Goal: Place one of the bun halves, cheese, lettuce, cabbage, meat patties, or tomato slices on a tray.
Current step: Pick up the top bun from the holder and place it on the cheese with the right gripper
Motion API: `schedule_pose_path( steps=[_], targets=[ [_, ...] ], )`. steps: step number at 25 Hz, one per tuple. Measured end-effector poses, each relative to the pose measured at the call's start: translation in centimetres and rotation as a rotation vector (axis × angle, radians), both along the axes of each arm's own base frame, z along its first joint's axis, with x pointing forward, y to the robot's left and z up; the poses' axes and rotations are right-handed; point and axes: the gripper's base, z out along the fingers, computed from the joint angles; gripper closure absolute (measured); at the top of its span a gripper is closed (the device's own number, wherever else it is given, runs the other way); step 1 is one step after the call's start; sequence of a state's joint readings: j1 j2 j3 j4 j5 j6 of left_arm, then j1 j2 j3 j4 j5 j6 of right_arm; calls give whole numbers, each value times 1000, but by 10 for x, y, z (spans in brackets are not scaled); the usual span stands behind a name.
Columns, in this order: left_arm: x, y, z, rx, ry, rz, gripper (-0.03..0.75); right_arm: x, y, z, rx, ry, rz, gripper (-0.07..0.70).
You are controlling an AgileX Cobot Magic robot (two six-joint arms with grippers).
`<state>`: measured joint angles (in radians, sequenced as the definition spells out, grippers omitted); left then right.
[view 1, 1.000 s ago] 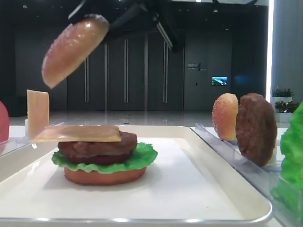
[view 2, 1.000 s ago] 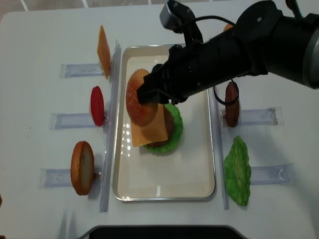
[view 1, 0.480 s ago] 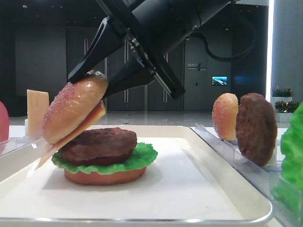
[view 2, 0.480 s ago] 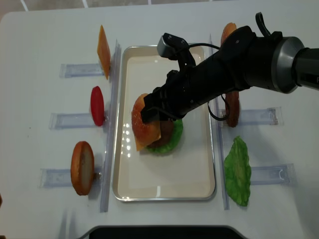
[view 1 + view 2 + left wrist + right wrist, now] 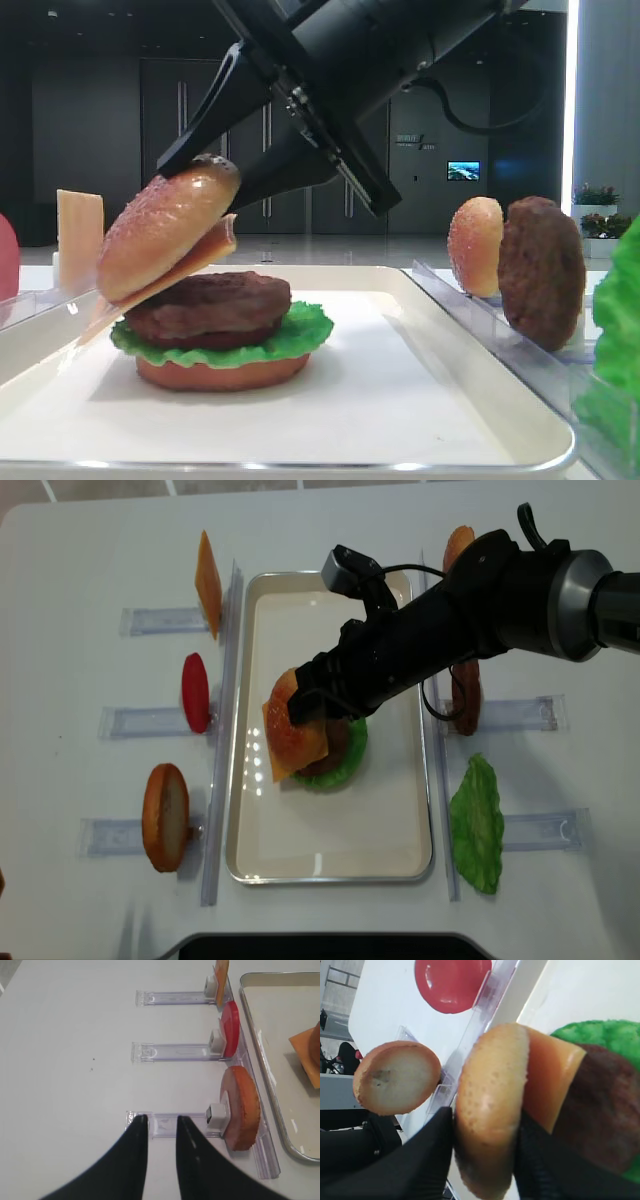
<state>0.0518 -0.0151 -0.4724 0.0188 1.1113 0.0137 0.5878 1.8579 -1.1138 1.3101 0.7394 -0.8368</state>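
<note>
My right gripper (image 5: 486, 1132) is shut on the domed, speckled top bun half (image 5: 490, 1105), one black finger on each side. The bun (image 5: 165, 235) hangs tilted over the left edge of a stack on the cream tray (image 5: 470, 400). It rests against a cheese slice (image 5: 200, 255) that slants down to the left. Under the cheese lie a dark meat patty (image 5: 215, 305), green lettuce (image 5: 305, 335) and a flat bottom bun (image 5: 220, 372). From above, the right arm reaches across the tray (image 5: 330, 865) to the stack. My left gripper (image 5: 161, 1125) hovers open and empty to the left of the clear racks.
Left racks hold a cheese slice (image 5: 207, 575), a tomato slice (image 5: 195, 692) and a bun half (image 5: 165, 817). Right racks hold a bun half (image 5: 458, 542), a patty (image 5: 466, 705) and a lettuce leaf (image 5: 476, 825). The racks' clear rails flank the tray.
The right arm has brought the top bun down from high above onto the stack. The cheese, flat on the patty before, now slants under the bun. The left gripper has not moved.
</note>
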Motion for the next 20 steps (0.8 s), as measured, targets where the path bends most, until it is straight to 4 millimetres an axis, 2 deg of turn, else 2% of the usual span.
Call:
schedule_pose_path(
  steps=[5,9,12,15,17,20],
  targets=[
    [0,0,0,0,0,0,567,10,-15,0,-4,6,-15,295],
    [0,0,0,0,0,0,567,10,-17,-1,-31,-15,6,227],
    [0,0,0,0,0,0,567,9,-20,7,-52,-64,24,206],
    [0,0,0,0,0,0,567,12,-22,28,-88,-129,36,202],
    [0,0,0,0,0,0,567,16,-24,50,-135,-177,37,200],
    [0,0,0,0,0,0,568,27,-33,81,-281,-199,-71,204]
  ],
)
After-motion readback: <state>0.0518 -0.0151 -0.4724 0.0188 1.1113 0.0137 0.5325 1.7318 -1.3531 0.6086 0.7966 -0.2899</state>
